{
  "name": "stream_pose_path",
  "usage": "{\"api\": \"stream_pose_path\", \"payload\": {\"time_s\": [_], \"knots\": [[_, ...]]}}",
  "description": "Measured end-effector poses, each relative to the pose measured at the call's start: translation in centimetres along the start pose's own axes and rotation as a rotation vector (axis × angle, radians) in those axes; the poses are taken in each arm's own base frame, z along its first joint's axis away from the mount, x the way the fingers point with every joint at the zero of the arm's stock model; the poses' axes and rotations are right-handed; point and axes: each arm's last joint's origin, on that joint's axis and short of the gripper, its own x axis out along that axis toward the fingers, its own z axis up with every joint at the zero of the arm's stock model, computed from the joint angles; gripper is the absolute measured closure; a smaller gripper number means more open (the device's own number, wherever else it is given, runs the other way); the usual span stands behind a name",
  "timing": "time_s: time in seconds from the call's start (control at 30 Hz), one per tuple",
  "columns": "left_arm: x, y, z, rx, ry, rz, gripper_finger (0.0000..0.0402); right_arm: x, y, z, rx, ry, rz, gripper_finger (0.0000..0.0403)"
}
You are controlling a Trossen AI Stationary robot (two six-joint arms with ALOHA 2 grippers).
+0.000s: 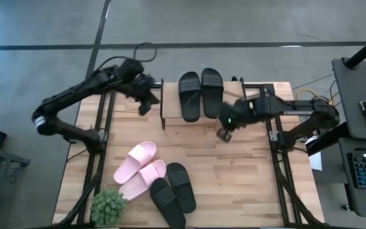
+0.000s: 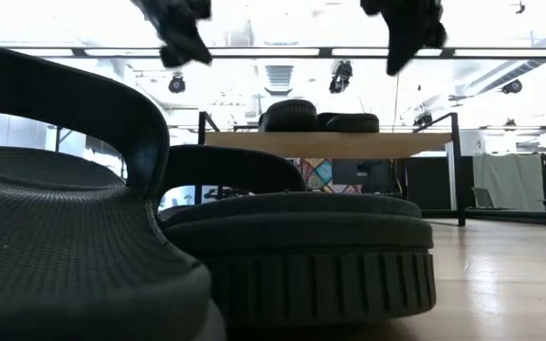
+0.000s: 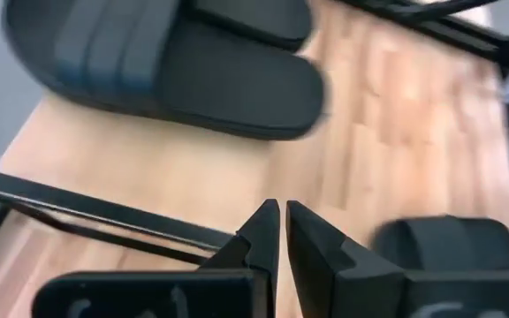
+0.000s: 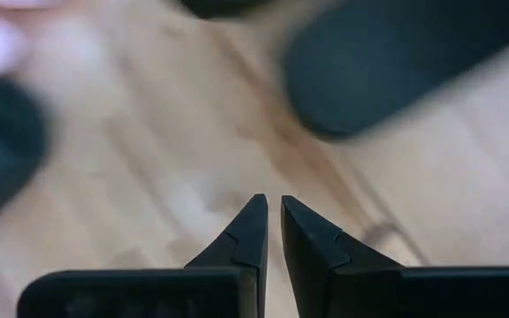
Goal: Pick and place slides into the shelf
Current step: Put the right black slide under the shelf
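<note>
While both claws hang over the table (image 1: 234, 178), the left claw (image 1: 146, 105) and right claw (image 1: 224, 135) are pinched shut on nothing. Two black slides (image 1: 200, 92) sit on the shelf (image 1: 170, 122). Up close, a slide (image 2: 292, 251) hides the pink ones.

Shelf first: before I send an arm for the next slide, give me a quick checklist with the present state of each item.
1. Shelf top has room: ok, two black slides sit in its middle, board bare at both ends.
2. Left gripper empty: ok, jaws shut on nothing, beside the shelf's left end.
3. Right gripper empty: ok, jaws shut on nothing, over the table near the shelf's right end.
4. Slides left to pick: not ok, pink pair and black pair lie on the table.
5. Pickup spacing: not ok, those four lie packed together, some touching.
6. Plant clear of slides: cannot tell, it sits very close to a pink one.
</note>
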Motion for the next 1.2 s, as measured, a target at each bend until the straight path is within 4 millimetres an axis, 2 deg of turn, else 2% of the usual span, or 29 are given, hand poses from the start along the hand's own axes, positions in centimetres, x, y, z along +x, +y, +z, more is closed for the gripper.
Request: {"api": "stream_pose_path", "payload": {"time_s": [0.13, 0.4, 0.53, 0.67, 0.77, 0.97, 1.2], "knots": [[-2.4, -2.7, -2.2, 0.030, -0.048, -0.054, 0.0391, -0.1, 3.1, -0.8, -0.161, -0.077, 0.089, 0.0374], [-4.5, -6.1, -8.2, -0.175, -0.062, -0.086, 0.0391, 1.1, 7.9, -2.0, -0.304, -0.108, 0.179, 0.0367], [-4.2, -7.2, -10.6, -0.225, -0.114, -0.098, 0.0391, 2.3, 11.3, -2.9, -0.416, -0.075, 0.211, 0.0340], [-3.5, -8.2, -11.8, -0.184, -0.185, -0.195, 0.0391, 3.5, 14.6, -4.1, -0.434, -0.039, 0.202, 0.0299], [-2.9, -8.7, -12.7, -0.156, -0.179, -0.248, 0.0391, 4.6, 17.0, -4.7, -0.400, -0.043, 0.167, 0.0266], [-2.0, -9.7, -14.1, -0.040, -0.114, -0.298, 0.0391, 7.2, 21.8, -5.0, -0.442, -0.037, 0.144, 0.0206], [-1.2, -10.0, -14.9, 0.050, -0.082, -0.309, 0.0391, 10.0, 25.3, -4.7, -0.455, -0.010, 0.001, 0.0165]]}}
